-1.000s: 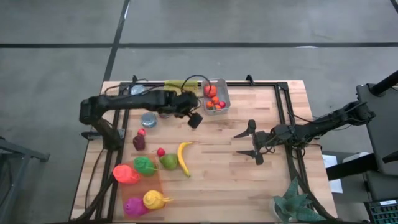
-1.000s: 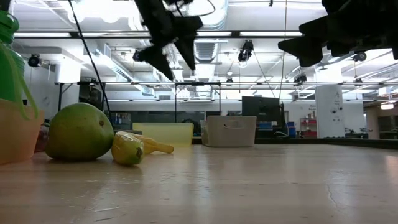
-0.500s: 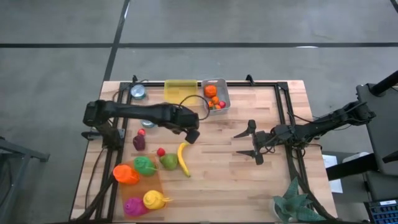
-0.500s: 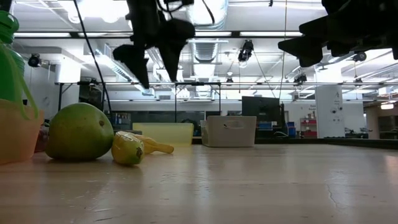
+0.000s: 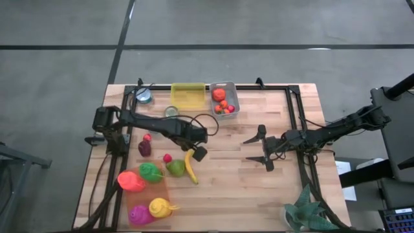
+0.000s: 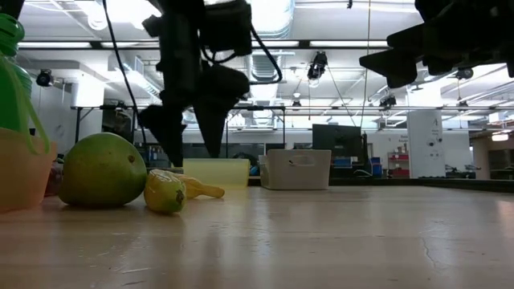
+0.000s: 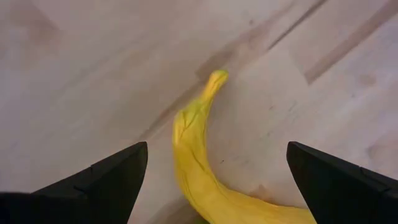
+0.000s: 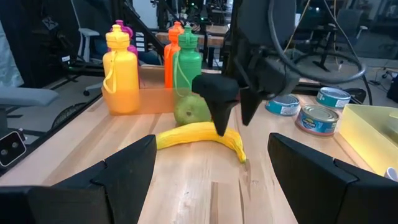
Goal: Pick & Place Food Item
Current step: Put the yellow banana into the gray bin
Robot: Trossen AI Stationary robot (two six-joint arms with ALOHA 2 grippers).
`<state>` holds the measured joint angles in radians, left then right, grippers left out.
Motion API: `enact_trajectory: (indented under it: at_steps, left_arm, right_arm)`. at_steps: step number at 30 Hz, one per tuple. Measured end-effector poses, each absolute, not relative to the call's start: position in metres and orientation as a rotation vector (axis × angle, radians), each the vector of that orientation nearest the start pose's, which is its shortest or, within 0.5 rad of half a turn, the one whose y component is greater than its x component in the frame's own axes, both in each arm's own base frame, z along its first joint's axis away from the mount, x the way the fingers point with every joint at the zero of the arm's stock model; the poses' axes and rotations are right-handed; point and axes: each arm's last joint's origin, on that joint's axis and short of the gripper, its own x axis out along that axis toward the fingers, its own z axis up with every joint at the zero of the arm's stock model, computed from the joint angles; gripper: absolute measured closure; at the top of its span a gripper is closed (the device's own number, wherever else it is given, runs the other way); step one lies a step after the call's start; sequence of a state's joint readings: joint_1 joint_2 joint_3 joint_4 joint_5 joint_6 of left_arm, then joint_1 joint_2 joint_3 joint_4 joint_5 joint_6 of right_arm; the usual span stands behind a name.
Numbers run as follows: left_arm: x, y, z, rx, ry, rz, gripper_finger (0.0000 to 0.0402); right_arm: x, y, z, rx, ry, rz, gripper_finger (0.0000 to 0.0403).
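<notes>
The left gripper (image 5: 200,153) hangs over the stem end of the banana (image 5: 191,166), its two fingers spread wide and pointing down, empty. In the left wrist view the banana (image 7: 202,168) lies flat on the wooden table (image 7: 87,74) between the two dark fingers (image 7: 109,177), with bare wood on either side of it; the fingers do not touch it. In the low view the left gripper (image 6: 193,140) is just above the banana (image 6: 173,190), with its tips close to the fruit.

Just beside the banana, on the far side from the right arm, sits a green pear (image 5: 174,168), and a small red fruit (image 5: 167,157) lies next to that. Farther out from the gripper on that same side stand four coloured bottles: orange (image 5: 130,181), green (image 5: 150,172), magenta (image 5: 139,214) and yellow (image 5: 160,207). A dark red item (image 5: 144,147) sits near the left arm's elbow.

Behind the left gripper, toward the back edge of the table, are a yellow tray (image 5: 187,95) and a clear bin (image 5: 224,99) holding red and orange pieces. Three tins (image 5: 171,111) lie on that side as well.

The right gripper (image 5: 262,148) waits well apart from the banana, over bare wood, its fingers held apart and holding nothing. From the right wrist view the left gripper (image 8: 230,106) is seen poised above the banana (image 8: 202,135).
</notes>
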<state>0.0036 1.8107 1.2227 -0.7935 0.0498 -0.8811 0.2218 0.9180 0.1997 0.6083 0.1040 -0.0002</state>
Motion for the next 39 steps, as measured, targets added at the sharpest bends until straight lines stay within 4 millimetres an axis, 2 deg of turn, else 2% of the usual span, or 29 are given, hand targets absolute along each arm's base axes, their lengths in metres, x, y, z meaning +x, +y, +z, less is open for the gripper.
enact_trajectory:
  at_steps: [10, 14, 21, 34, 37, 39]
  left_arm:
    - [0.325, -0.004, 0.149, -0.785, 1.325, 0.504, 0.0017]
    - [0.324, -0.004, 0.143, -0.764, 1.320, 0.476, 0.0039]
    - [0.320, -0.004, 0.138, -0.758, 1.322, 0.481, 0.0123]
    - [0.323, -0.003, 0.138, -0.763, 1.293, 0.478, 0.0313]
    - [0.323, -0.003, 0.139, -0.754, 1.285, 0.489, 0.0343]
    - [0.323, -0.002, 0.139, -0.753, 1.282, 0.491, 0.0346]
  right_arm:
    - [0.176, 0.037, 0.186, -0.018, 0.109, 0.118, 0.0097]
    - [0.176, 0.037, 0.186, -0.018, 0.110, 0.118, 0.0097]
    - [0.176, 0.037, 0.186, -0.019, 0.111, 0.118, 0.0097]
    - [0.176, 0.037, 0.186, -0.019, 0.115, 0.118, 0.0097]
    - [0.176, 0.037, 0.186, -0.019, 0.115, 0.118, 0.0097]
    - [0.176, 0.037, 0.186, -0.019, 0.115, 0.118, 0.0097]
